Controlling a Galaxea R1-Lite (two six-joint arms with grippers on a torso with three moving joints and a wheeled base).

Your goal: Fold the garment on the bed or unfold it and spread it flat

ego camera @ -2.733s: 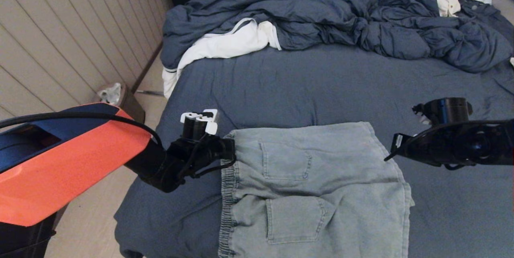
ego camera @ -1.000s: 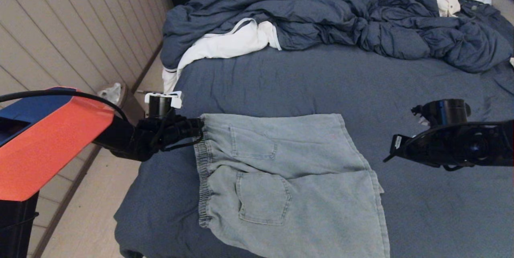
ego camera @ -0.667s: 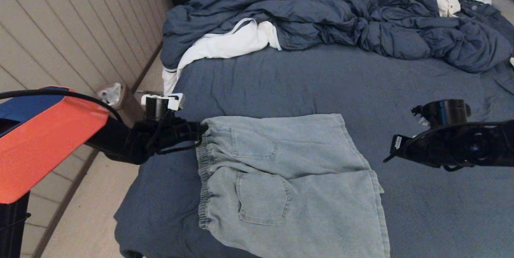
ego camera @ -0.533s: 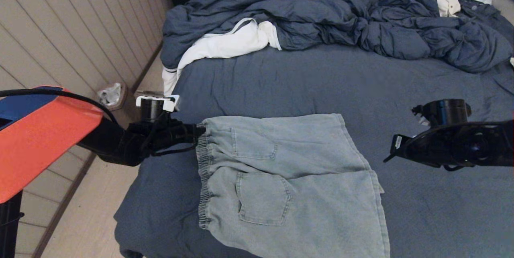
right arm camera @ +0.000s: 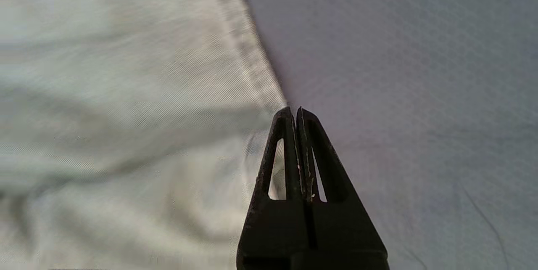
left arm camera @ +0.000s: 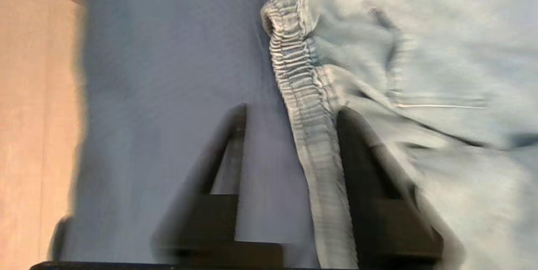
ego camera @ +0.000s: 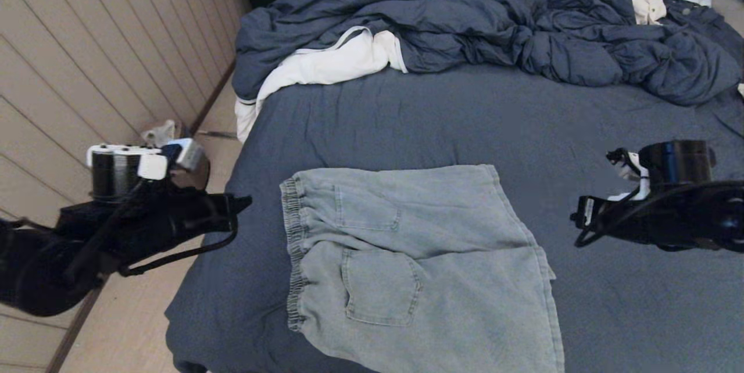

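Reading near to far: shorts (ego camera: 418, 268) lying back-side up at 6 o'clock on the bed (ego camera: 465, 123), nearest edge running off frame, waistband (ego camera: 292, 245) toward 9, leg hems toward 3, two patch pockets showing. Soft washed denim, probably light, limp, no stiffness; likely to drag and wrinkle instead of sliding clean on the sheet. Best holds likely the thick gathered waistband corners and stitched hem corners; single-layer pinch mid-panel would just tent. Left gripper (ego camera: 241, 203) off the cloth at 9, clear of waistband, fingers (left arm camera: 229, 148) spread apart, holding nothing. Right gripper (right arm camera: 296, 114) hovering at 3 near the hem edge, tips pressed together, empty. Farther out at 12: bunched dark duvet (ego camera: 482, 18) and white garment (ego camera: 325, 68), well apart from shorts.
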